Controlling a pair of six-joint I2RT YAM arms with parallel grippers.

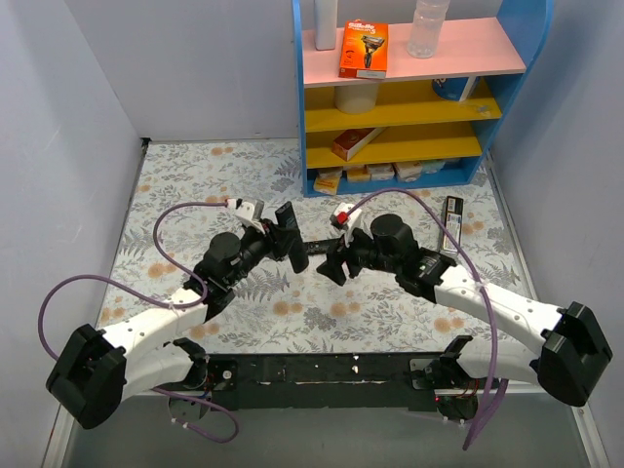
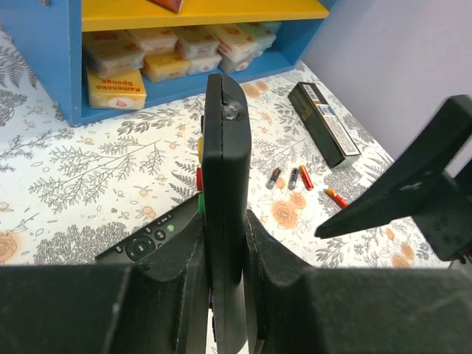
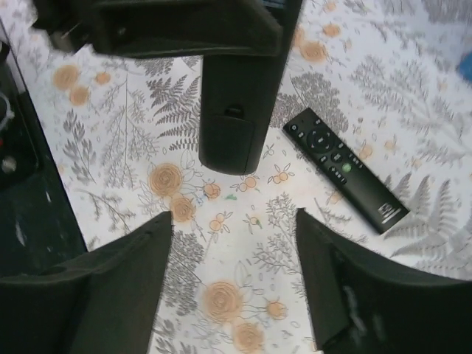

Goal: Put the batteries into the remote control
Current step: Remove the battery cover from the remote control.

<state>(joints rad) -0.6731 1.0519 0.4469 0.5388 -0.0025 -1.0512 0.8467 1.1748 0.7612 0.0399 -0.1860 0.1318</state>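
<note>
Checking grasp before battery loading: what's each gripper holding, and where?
Left gripper clamps the remote control near its middle, fingers on face and back. Right gripper open, holding nothing.

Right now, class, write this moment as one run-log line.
left gripper: shut on long black plastic remote control, edge-up | right gripper: open, empty | small red and dark cylinder batteries: loose on flowered tabletop

The remote control (image 2: 225, 184) is showing smooth black plastic, catching a dull sheen along its edge. The batteries (image 2: 293, 178) are gleaming in glossy wraps, dark-gold and red. The slimmer remote (image 3: 345, 168) is looking matt black, lying on a smooth flower-printed table covering (image 3: 251, 251).
</note>
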